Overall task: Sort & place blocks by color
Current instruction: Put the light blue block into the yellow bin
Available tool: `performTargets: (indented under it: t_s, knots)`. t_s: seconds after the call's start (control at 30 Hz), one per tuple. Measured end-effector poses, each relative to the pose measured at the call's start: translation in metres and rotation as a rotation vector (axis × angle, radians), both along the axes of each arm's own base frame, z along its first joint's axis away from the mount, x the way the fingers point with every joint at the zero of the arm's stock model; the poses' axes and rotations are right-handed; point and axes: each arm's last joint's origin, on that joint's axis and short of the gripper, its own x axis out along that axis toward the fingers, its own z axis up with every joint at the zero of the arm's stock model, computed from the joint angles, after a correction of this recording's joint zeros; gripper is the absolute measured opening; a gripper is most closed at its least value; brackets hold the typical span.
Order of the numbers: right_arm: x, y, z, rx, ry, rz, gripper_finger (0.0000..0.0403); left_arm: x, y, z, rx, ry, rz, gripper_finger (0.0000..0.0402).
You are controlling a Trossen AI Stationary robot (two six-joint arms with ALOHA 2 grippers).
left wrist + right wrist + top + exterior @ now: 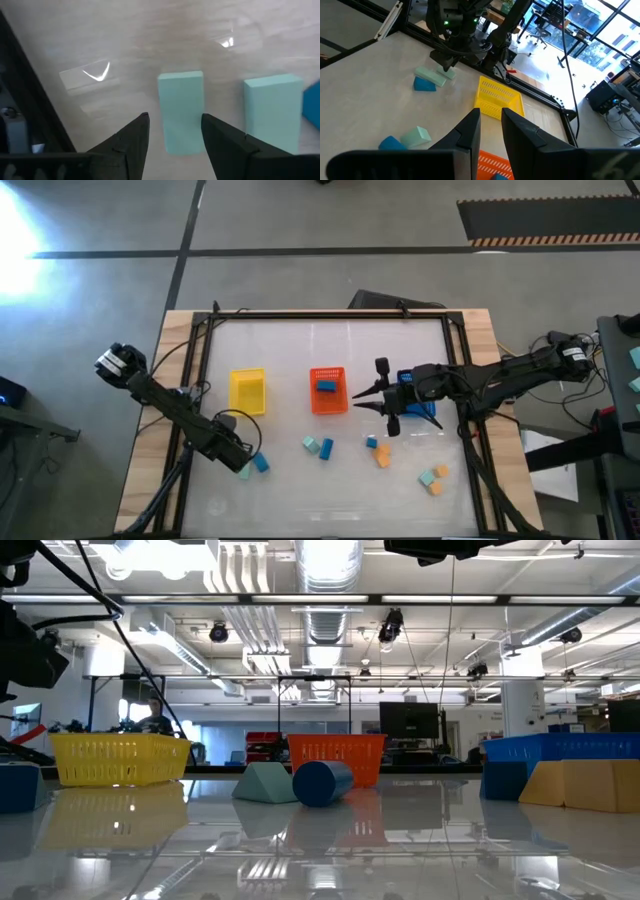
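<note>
My left gripper [243,461] is low over the table's near left part and is open. In its wrist view its fingertips [175,131] stand on either side of one end of a pale teal block [180,107]. A second teal block [272,110] and a blue block [262,463] lie beside it. My right gripper [355,401] hovers nearly closed at the orange basket [327,392], which holds a blue block [326,386]; its fingers [469,131] hold nothing. More teal, blue and orange blocks [383,456] lie flat near the near edge. My left gripper comes down almost straight over the pale teal block, one finger [135,137] on each side of its end [181,142]. The block lies flat on the table. I cannot tell whether the fingers touch it.
A yellow basket [248,391] stands left of the orange one, and a blue basket [424,408] lies under my right arm. Teal and blue blocks [318,446] lie mid-table, and teal and orange ones [434,478] at the near right. A black frame rail [330,313] borders the table.
</note>
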Motion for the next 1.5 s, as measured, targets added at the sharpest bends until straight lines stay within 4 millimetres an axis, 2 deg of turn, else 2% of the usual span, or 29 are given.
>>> performTargets:
  t_s: [0.23, 0.63, 0.93, 1.1, 1.27, 1.5]
  knots:
    - [0.0, 0.0, 0.0, 0.0, 0.0, 0.0, 0.0068, 0.005, -0.004, 0.0, -0.043, -0.058, -0.01, 0.0164]
    - [0.0, 0.0, 0.0, 0.0, 0.001, -0.001, 0.0068, 0.003, -0.004, -0.001, -0.036, -0.056, -0.044, 0.0167]
    - [0.0, 0.0, 0.0, 0.002, 0.001, -0.001, 0.0068, 0.001, -0.002, -0.004, -0.027, -0.044, -0.059, 0.0237]
    - [0.0, 0.0, 0.0, 0.002, 0.001, -0.001, 0.0068, -0.001, 0.0, -0.007, -0.004, -0.048, -0.059, 0.025]
    - [0.0, 0.0, -0.001, 0.001, 0.005, -0.001, 0.0068, -0.002, 0.001, -0.009, 0.009, -0.048, -0.058, 0.0229]
    - [0.0, 0.0, -0.003, -0.001, 0.009, -0.001, 0.0068, -0.002, 0.003, -0.015, 0.059, -0.047, -0.039, 0.0148]
